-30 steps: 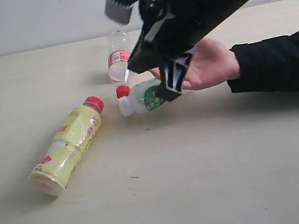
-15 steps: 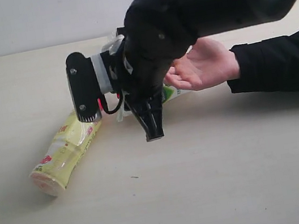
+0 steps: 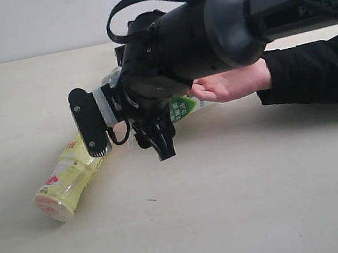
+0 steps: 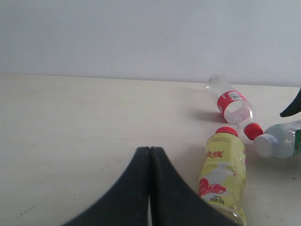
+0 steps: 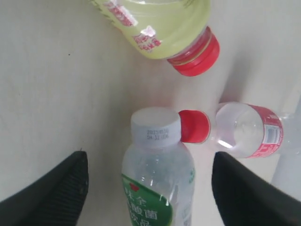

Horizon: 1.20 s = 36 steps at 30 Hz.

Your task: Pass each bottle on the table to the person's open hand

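Note:
My right gripper (image 5: 150, 190) is open, its jaws on either side of the clear bottle with the green-white label (image 5: 157, 174), not touching it. In the exterior view this gripper (image 3: 159, 142) hangs low over the table (image 3: 247, 204), hiding most of that bottle (image 3: 182, 106). The bottle lies by the fingertips of the person's open hand (image 3: 234, 83). The yellow bottle with a red cap (image 3: 70, 177) lies to the left. A small clear bottle with a red label (image 4: 233, 104) lies further back. My left gripper (image 4: 150, 157) is shut and empty, short of the yellow bottle (image 4: 223, 172).
The person's black sleeve (image 3: 316, 72) rests on the table at the right. My right arm's bulky black wrist (image 3: 205, 29) spans the middle of the exterior view. A pale wall (image 4: 150, 33) runs behind the table's far edge.
My right gripper has swung down and left from the person's hand, turned, and opened around the green-white bottle. The left gripper stays shut. The bottles have not moved.

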{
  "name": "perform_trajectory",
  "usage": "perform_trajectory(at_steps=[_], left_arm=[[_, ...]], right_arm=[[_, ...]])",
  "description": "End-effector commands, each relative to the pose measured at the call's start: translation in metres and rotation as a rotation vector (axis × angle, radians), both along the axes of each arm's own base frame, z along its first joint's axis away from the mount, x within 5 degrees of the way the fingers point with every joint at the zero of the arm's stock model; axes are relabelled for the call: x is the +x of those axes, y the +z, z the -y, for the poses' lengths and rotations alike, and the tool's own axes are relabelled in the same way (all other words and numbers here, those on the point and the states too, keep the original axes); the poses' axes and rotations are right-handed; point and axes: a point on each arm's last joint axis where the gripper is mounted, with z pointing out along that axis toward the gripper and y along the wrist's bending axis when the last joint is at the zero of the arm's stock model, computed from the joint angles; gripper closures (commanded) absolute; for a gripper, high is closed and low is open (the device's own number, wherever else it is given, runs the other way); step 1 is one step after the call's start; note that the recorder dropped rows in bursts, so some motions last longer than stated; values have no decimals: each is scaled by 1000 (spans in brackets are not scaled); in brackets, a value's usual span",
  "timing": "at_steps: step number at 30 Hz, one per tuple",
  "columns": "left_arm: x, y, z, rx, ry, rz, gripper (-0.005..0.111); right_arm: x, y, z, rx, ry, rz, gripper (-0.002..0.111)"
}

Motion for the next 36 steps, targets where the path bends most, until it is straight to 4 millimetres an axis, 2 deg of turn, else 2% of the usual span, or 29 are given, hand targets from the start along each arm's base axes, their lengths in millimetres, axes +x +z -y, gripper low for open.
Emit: perform_trajectory(at_steps=[1,15,22,36], left_arm=[[0,0,0,-8,1,13,107],[0,0,0,-8,1,13,107],[0,0,0,-8,1,13,107],[0,0,0,-8,1,13,107]], right_arm=[[4,-12,-3,-20,0,14,37],[14,-36,5,-144,-71,86,37],[16,-35,5,-139,-81,108,37],[22,-52,5,-177,-76,154,37]])
